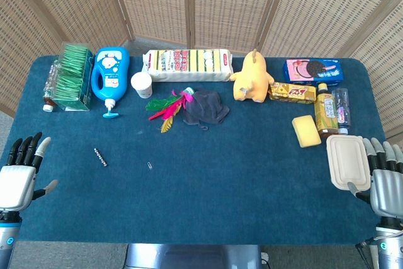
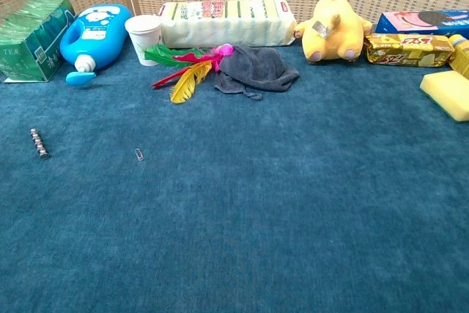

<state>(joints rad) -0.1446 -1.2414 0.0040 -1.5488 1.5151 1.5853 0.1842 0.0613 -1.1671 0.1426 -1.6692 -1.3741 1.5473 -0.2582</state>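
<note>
My left hand hovers at the table's near left corner, fingers spread and holding nothing; a short string of metal beads lies to its right. My right hand sits at the near right corner, fingers apart and empty, just right of a cream lidded box. Neither hand shows in the chest view. There the beads and a small paper clip lie on the blue cloth.
Along the back stand a green tea box, blue bottle, white cup, long snack pack, feathers, grey cloth, yellow plush, biscuit boxes, yellow sponge and drink bottle.
</note>
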